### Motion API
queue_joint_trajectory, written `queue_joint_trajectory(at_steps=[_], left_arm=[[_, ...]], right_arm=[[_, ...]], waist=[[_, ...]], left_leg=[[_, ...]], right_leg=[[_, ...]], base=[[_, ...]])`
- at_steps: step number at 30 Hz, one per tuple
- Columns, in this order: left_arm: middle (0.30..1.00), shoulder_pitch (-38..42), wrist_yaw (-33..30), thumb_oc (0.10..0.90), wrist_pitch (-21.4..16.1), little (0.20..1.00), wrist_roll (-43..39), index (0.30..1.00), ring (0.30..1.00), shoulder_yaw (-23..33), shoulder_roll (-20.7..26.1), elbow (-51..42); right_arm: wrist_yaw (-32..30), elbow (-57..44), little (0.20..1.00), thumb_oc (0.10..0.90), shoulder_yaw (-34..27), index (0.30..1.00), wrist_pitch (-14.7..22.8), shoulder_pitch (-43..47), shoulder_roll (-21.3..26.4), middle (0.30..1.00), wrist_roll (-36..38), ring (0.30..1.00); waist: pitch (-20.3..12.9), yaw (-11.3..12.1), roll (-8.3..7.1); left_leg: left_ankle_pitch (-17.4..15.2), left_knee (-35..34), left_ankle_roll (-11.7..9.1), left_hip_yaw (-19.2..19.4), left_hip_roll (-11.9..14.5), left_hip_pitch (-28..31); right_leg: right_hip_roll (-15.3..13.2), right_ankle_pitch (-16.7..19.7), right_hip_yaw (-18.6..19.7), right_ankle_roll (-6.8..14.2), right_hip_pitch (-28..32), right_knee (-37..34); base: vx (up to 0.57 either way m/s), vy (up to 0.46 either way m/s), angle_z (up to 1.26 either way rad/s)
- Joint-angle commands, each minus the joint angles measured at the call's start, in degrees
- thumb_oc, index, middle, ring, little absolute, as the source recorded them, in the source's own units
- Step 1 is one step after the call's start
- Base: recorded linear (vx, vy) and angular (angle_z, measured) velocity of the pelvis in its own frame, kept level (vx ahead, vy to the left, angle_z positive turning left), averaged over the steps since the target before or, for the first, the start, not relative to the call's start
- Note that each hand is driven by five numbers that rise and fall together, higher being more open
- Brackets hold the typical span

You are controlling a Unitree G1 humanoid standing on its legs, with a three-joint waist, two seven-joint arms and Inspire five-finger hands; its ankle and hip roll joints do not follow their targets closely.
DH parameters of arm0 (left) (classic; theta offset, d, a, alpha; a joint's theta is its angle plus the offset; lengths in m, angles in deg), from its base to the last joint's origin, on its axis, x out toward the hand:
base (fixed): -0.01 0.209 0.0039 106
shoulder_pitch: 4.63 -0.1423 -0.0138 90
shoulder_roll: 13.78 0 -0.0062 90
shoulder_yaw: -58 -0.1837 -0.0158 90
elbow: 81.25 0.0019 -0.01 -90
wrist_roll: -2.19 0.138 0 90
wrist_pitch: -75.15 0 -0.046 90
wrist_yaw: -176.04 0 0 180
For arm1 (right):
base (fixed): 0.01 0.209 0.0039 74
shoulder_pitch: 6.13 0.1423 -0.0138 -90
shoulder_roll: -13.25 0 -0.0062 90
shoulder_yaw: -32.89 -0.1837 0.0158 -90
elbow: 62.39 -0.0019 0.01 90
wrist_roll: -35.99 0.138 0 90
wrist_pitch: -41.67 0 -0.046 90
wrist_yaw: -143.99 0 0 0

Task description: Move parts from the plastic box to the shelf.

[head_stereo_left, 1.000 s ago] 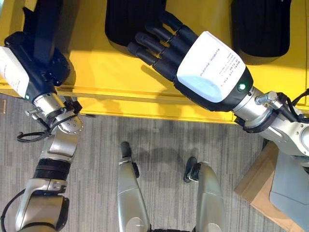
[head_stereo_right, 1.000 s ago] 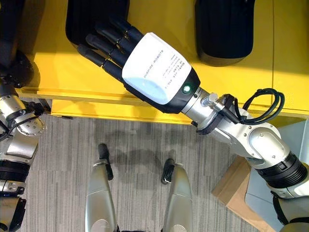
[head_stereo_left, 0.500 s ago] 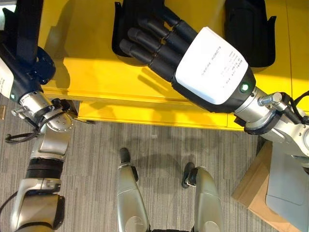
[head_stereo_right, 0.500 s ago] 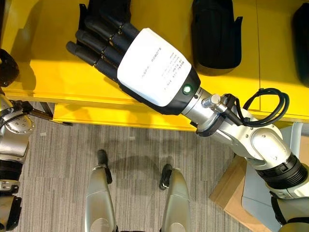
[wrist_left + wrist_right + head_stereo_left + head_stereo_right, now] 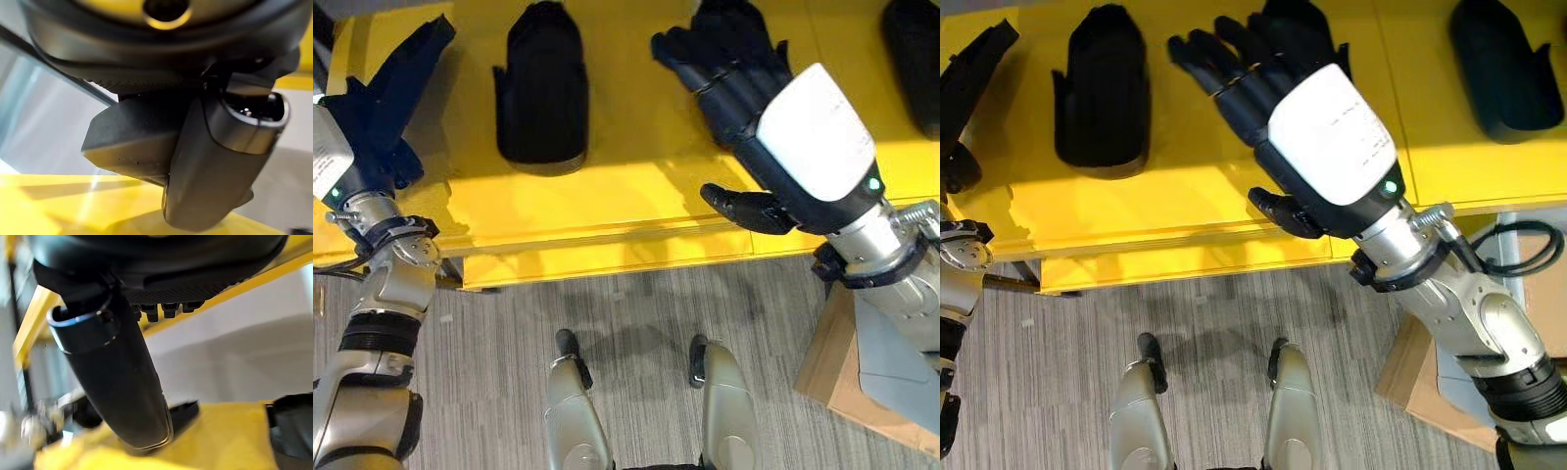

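Note:
Three black moulded parts lie on the yellow shelf (image 5: 626, 196): one at the left (image 5: 540, 83), one in the middle (image 5: 1298, 29) and one at the far right (image 5: 1498, 69). My right hand (image 5: 813, 147) hovers above the shelf, open. Its straight, spread fingers (image 5: 1224, 69) reach over the middle part, and its thumb points left, along the shelf's front edge. I cannot tell whether the fingers touch that part. My left hand (image 5: 382, 108) is at the shelf's left end, its fingers closed on another black moulded part that sticks up and to the right.
The shelf's front edge (image 5: 607, 259) runs across the view, with grey carpet floor below it. A cardboard slab with a grey sheet on it (image 5: 871, 382) lies on the floor at the lower right.
The view has shifted. My right hand has left the left part and moved right, over the middle part, with its thumb now showing. The left part lies free.

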Motion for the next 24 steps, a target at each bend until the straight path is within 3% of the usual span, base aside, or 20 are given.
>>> queue_joint_trajectory(at_steps=[1,2,4,7,9,10,11,12,14,15,18,24], left_arm=[[0.300,1.1,-2.0,0.400,0.3,0.300,2.8,0.300,0.300,1.6,2.2,-1.9],[0.300,-0.4,-1.5,0.400,-0.6,0.300,2.6,0.300,0.300,1.6,1.4,-0.3],[0.300,-1.9,-0.4,0.400,0.1,0.300,0.4,0.300,0.300,1.8,1.0,1.3],[0.300,-5.2,0.7,0.400,1.8,0.300,-2.5,0.300,0.300,3.1,0.1,3.8],[0.300,-7.2,0.4,0.400,2.3,0.300,-4.9,0.300,0.300,3.3,0.1,4.2],[0.300,-10.6,-0.1,0.400,2.5,0.300,-7.2,0.300,0.300,5.1,-0.2,5.0],[0.300,-12.0,-0.4,0.400,2.7,0.300,-7.6,0.300,0.300,5.6,-1.1,4.4],[0.300,-12.4,0.1,0.400,3.0,0.300,-6.9,0.300,0.300,6.5,-2.2,3.8],[0.300,-12.3,0.0,0.400,3.3,0.300,-7.7,0.300,0.300,6.5,-3.3,3.4],[0.300,-12.0,-0.5,0.400,4.7,0.300,-7.6,0.300,0.300,6.3,-6.1,2.1],[0.300,-11.1,-3.0,0.400,5.1,0.300,-8.8,0.300,0.300,5.6,-7.8,2.3],[0.300,-6.4,-6.3,0.400,2.0,0.300,-13.2,0.300,0.300,4.0,-7.8,6.0]], right_arm=[[-6.5,-5.8,1.000,0.900,-7.8,1.000,7.2,1.1,-2.0,1.000,7.6,1.000],[-6.6,-5.7,1.000,0.900,-8.7,1.000,8.6,-0.2,-2.4,1.000,9.0,1.000],[-7.2,-5.5,1.000,0.900,-8.7,1.000,9.8,0.3,-1.9,1.000,10.4,1.000],[-7.3,-4.4,1.000,0.900,-9.1,1.000,10.1,1.4,-0.7,1.000,13.0,1.000],[-7.9,-3.7,1.000,0.900,-9.5,1.000,11.5,0.9,-0.4,1.000,13.6,1.000],[-7.8,-3.5,1.000,0.900,-11.9,1.000,13.8,-0.9,0.0,1.000,16.3,1.000],[-7.9,-3.5,1.000,0.900,-13.5,1.000,15.0,-2.9,-0.6,1.000,16.7,1.000],[-7.8,-3.4,1.000,0.900,-15.9,1.000,16.4,-6.4,-1.0,1.000,17.6,1.000],[-6.7,-3.7,1.000,0.900,-17.9,1.000,17.1,-8.9,-1.6,1.000,18.9,1.000],[-6.2,-4.2,1.000,0.900,-20.1,1.000,18.2,-11.5,-2.9,1.000,18.9,1.000],[-5.9,-4.8,1.000,0.900,-20.2,1.000,17.6,-11.0,-3.5,1.000,18.0,1.000],[-8.6,-5.6,1.000,0.900,-14.8,1.000,13.1,-3.7,-0.8,1.000,14.5,1.000]], waist=[[-7.4,-1.3,4.10],[-8.0,-2.1,4.09],[-8.4,-2.1,4.49],[-10.8,-4.7,5.46],[-11.8,-5.3,5.43],[-14.1,-6.4,5.97],[-14.4,-6.4,6.02],[-14.8,-6.9,6.11],[-14.6,-7.2,6.19],[-13.7,-7.1,6.41],[-12.6,-6.8,6.46],[-9.1,-5.6,5.50]], left_leg=[[-1.6,-5.2,3.5,3.7,-3.1,3.7],[-1.2,-5.4,3.1,4.7,-2.9,4.8],[2.7,-2.1,1.5,0.1,-2.5,3.9],[4.9,-1.7,1.4,-0.8,2.6,9.1],[4.2,-3.9,1.5,-0.9,3.2,12.2],[0.2,-9.6,2.0,0.3,2.7,17.0],[2.0,-10.3,1.4,0.3,3.4,16.2],[0.0,-10.5,1.7,2.6,3.4,16.4],[-1.0,-9.0,1.7,3.8,3.2,15.6],[-2.9,-5.8,1.6,4.5,2.3,13.7],[-3.6,-4.6,1.2,4.2,1.7,12.1],[-2.9,-3.0,-0.1,2.4,2.6,7.8]], right_leg=[[1.4,-4.3,-4.4,-2.5,3.9,2.0],[0.6,-5.4,-4.7,-2.7,5.6,2.8],[0.5,-6.3,-2.3,-3.6,7.1,3.1],[-0.6,-6.0,1.1,-3.6,5.8,4.0],[-1.8,-6.3,2.8,-2.6,5.1,4.9],[-2.7,-6.1,4.6,-1.0,3.2,5.6],[-3.4,-6.4,5.6,-0.1,3.1,5.9],[-5.3,-7.0,5.4,0.7,3.4,6.5],[-6.8,-6.9,5.3,1.2,3.8,6.5],[-9.0,-4.9,5.6,2.4,3.8,5.3],[-10.5,-2.8,5.8,3.4,3.4,3.7],[-12.7,-0.2,5.5,3.8,2.1,1.1]], base=[[0.18,0.031,-0.18],[0.13,0.074,-0.07],[0.14,0.228,-0.02],[0.09,0.389,-0.15],[0.11,0.545,-0.25],[0.08,0.708,-0.39],[0.08,0.760,-0.42],[0.04,0.429,-0.45],[-0.04,0.291,-0.19],[-0.14,0.242,0.07],[-0.19,0.187,0.13],[-0.21,0.036,0.11]])
